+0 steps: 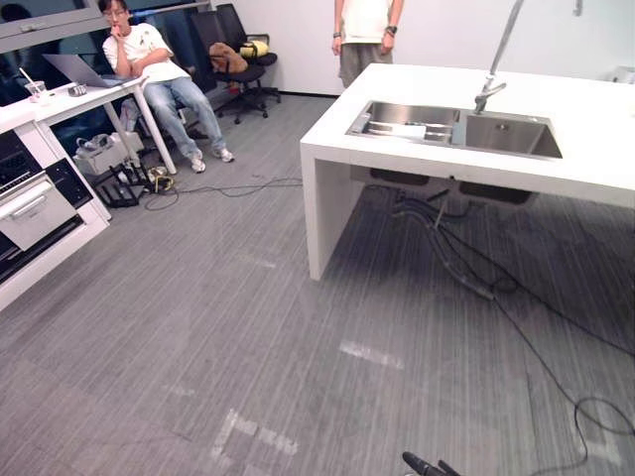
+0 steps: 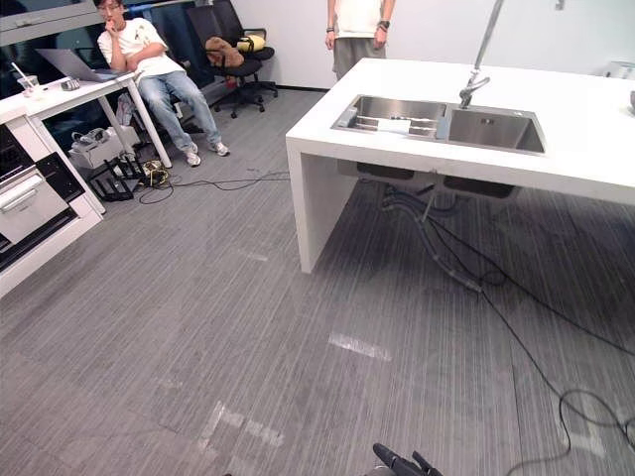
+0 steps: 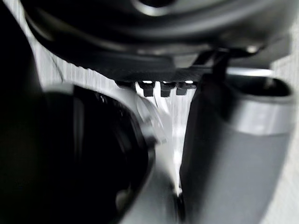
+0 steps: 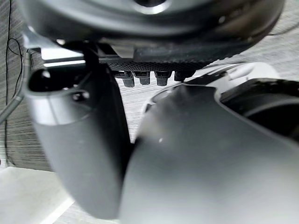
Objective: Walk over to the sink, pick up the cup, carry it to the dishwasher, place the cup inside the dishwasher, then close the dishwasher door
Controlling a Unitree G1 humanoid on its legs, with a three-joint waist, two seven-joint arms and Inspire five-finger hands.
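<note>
Grey striped floor leads to a white island counter holding a shiny steel double sink; the cup is too small to make out. My left hand and right hand hang relaxed, empty.

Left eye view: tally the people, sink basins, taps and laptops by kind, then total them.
People: 2, one seated, one standing
Sink basins: 2
Taps: 1
Laptops: 1
Total: 6
</note>
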